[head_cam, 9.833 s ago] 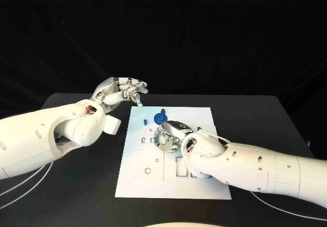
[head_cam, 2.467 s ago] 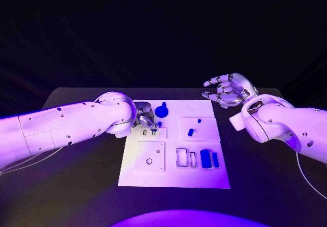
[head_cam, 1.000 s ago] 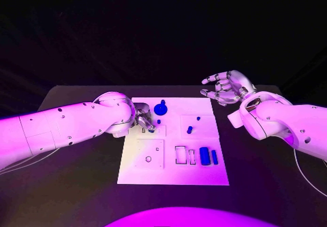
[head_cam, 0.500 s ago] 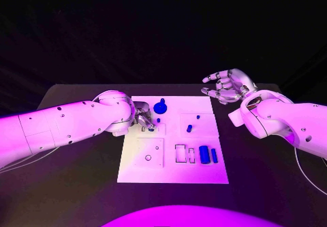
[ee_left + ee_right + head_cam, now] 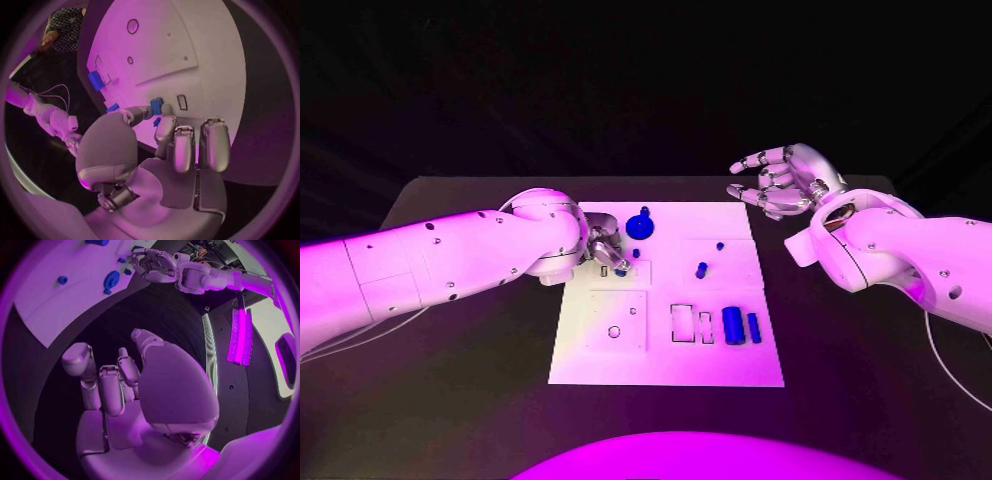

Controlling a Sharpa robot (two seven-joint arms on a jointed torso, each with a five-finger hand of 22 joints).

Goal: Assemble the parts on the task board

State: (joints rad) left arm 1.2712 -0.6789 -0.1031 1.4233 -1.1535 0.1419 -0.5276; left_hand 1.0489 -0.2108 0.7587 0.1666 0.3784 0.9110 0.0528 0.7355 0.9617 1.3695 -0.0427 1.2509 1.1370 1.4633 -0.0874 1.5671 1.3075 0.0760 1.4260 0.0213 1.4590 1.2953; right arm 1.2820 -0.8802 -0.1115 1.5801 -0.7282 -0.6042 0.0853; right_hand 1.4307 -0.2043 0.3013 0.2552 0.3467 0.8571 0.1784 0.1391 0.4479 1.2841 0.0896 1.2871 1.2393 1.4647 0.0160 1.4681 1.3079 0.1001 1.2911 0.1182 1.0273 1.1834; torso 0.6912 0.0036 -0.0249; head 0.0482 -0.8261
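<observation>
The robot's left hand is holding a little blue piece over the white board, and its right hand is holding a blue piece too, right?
Not quite. The left hand does pinch a small blue piece over the task board, but the right hand holds nothing. The right wrist view shows its fingers bare, and the head view shows it raised beyond the board's far right corner.

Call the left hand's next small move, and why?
Probably open and let go of the small blue part by the slot. The left hand is over the task board and pinches that part between its fingers, right next to the small rectangular slot. The right hand is off the board, holding nothing.
</observation>
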